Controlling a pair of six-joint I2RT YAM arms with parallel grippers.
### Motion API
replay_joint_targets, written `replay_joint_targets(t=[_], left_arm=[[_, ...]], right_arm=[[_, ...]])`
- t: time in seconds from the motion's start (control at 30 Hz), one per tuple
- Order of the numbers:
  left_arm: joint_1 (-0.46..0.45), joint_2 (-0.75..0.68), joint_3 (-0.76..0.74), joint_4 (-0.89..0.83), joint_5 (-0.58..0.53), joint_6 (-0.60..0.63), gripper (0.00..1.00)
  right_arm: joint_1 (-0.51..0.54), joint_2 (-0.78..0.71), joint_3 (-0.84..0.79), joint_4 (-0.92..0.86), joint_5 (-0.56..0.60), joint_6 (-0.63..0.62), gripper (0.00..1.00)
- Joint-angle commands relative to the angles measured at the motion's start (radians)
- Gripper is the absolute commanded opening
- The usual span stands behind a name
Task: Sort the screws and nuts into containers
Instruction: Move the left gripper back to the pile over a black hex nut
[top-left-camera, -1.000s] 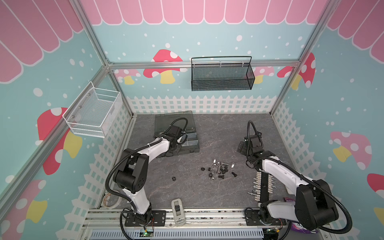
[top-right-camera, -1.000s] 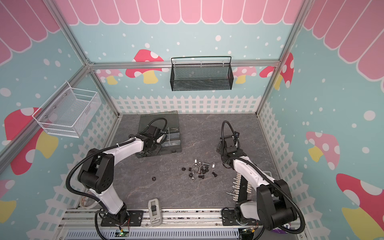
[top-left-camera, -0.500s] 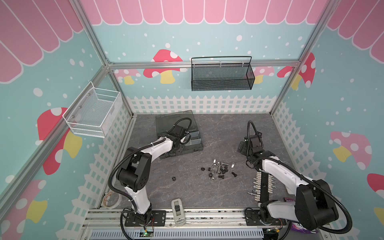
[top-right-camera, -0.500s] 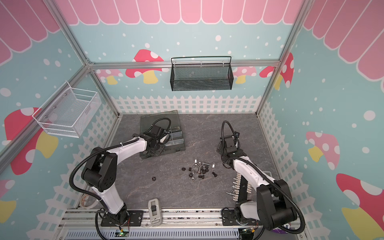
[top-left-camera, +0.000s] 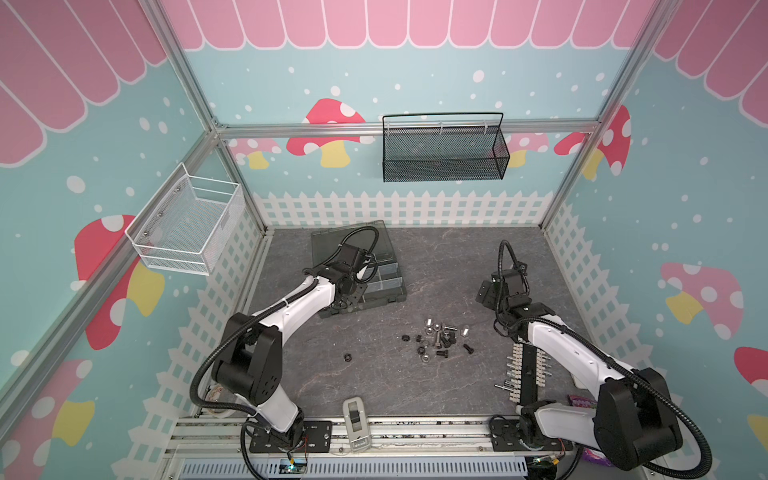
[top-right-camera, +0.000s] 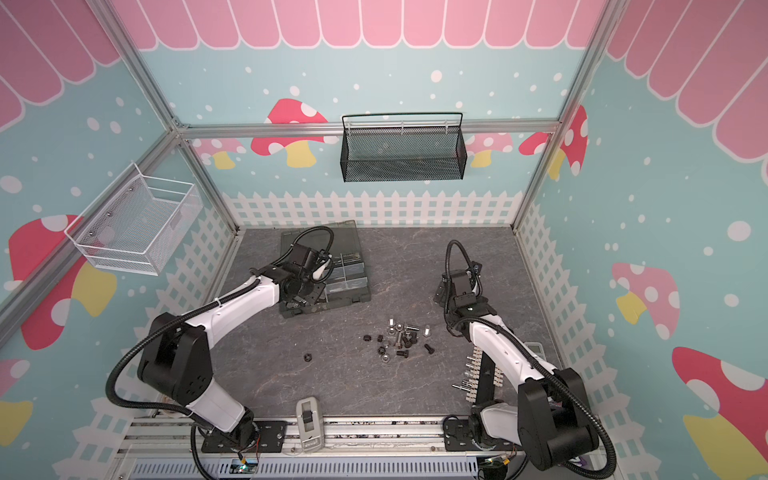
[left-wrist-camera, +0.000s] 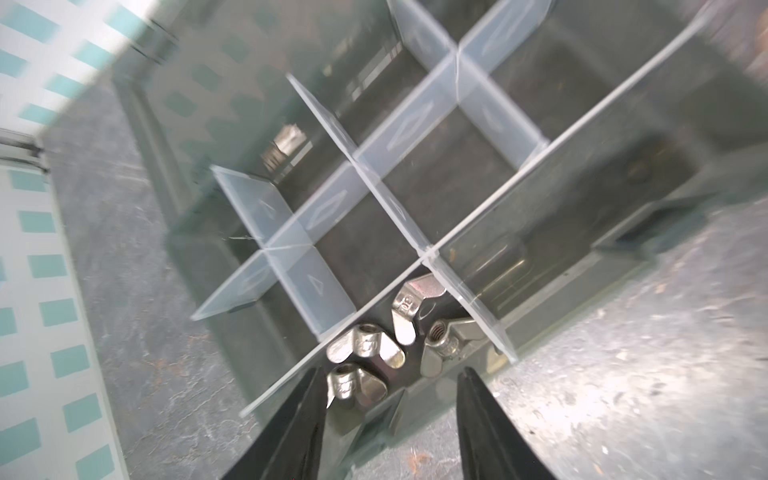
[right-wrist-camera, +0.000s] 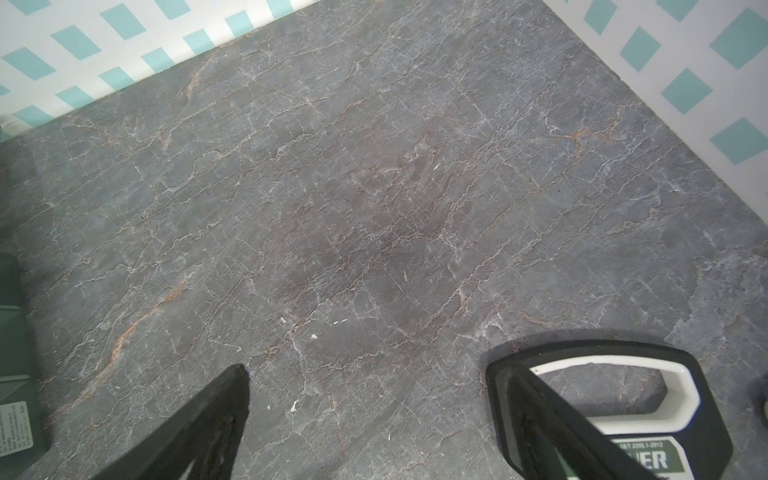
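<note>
Shifting back left over the box (top-left-camera: 382, 296), the left hand (top-left-camera: 349, 297) has opened. In both top views loose screws and nuts (top-right-camera: 397, 338) lie between the hands, apart from both. Left wrist: it holds nothing; wing nuts (left-wrist-camera: 365, 345) sit just beyond its fingertips in one compartment (left-wrist-camera: 449, 316), probably just released. Right wrist: right hand (right-wrist-camera: 378, 372) spread wide over bare table (right-wrist-camera: 374, 187), idle.
</note>
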Motion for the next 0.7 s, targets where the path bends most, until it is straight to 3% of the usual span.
replay_joint_targets(t=[0.0,0.3,0.67], left_arm=[[-0.004,-0.092,-0.001,-0.015,0.025,-0.030,0.52],[-0.004,-0.262,-0.003,0.021,0.049,-0.216,0.56],[-0.063,-0.449,-0.185,0.032,0.009,-0.502,0.82]], right_arm=[[0.008,-0.018,0.020,-0.021,0.017,0.006,0.97],[0.008,-0.001,0.042,-0.021,0.022,0.006,0.97],[0.006,0.029,0.068,-0.031,0.032,-0.010,0.97]])
